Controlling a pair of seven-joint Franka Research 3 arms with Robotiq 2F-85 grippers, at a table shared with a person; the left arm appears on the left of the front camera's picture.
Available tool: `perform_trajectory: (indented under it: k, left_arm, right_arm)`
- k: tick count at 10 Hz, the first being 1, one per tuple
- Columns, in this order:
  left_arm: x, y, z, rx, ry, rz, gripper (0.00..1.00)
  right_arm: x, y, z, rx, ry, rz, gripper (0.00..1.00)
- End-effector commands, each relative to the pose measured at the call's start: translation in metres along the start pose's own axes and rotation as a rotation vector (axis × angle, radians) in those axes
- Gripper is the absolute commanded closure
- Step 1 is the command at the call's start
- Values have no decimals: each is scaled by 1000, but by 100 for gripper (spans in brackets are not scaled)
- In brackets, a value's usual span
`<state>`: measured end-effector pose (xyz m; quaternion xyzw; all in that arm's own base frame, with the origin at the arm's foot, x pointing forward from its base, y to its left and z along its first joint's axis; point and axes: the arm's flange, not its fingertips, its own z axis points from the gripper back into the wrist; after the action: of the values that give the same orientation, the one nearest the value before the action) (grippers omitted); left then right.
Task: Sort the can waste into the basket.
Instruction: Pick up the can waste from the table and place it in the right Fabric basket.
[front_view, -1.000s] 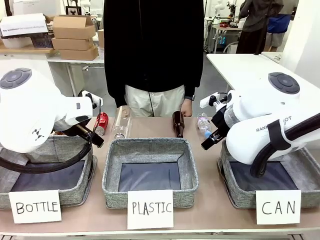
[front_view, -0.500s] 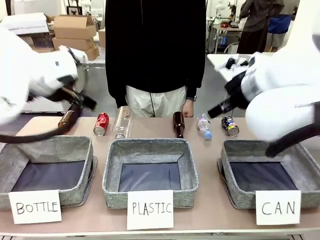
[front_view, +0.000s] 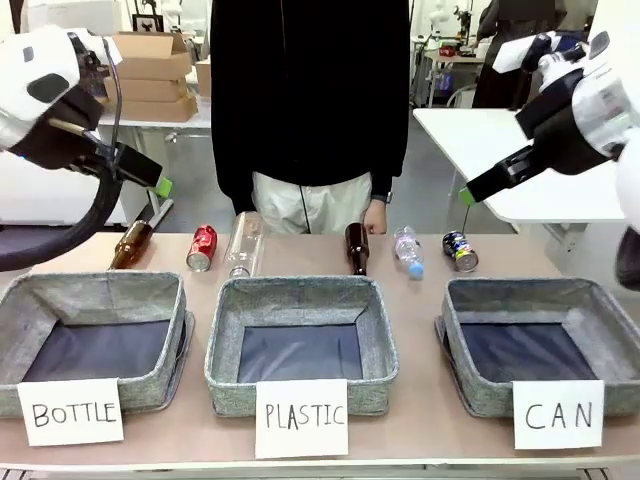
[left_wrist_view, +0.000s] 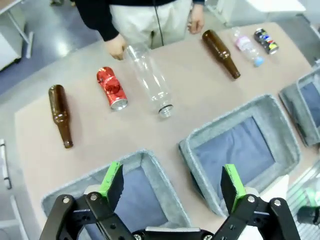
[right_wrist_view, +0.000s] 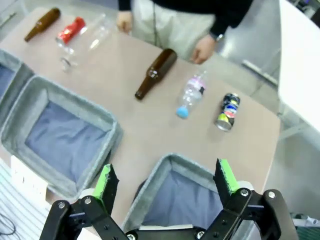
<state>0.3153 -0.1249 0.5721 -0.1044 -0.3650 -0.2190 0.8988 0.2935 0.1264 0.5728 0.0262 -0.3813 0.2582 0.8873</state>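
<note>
Red can (front_view: 202, 247) and dark can (front_view: 460, 251) lie on the surface (front_view: 300, 256), dark one just behind the CAN basket (front_view: 452, 325); left fingers (left_wrist_view: 112, 179) and right fingers (right_wrist_view: 106, 183) hang high, spread, empty, likely surveying.

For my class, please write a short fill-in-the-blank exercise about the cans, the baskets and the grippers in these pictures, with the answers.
The dark can, not the red can, lies nearer the basket signed ____. That basket is ____. The left gripper and right gripper are both ____.
Answers: CAN; empty; open.
</note>
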Motion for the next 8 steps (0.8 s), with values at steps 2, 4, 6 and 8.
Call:
perform_trajectory:
  k: [2,4,6,8]
  left_arm:
    - [-5,42,1,-690,131,367,0]
    - [-24,80,-41,-973,197,967,0]
    - [-45,101,-54,-1050,88,1156,0]
    - [-51,106,-54,-1030,60,1228,0]
  right_arm:
    - [-2,-16,-17,842,-85,-567,0]
    - [1,-34,-40,1063,129,-1080,0]
    - [-12,-51,-52,1090,121,-1307,0]
    - [-18,-55,-59,1070,90,-1354,0]
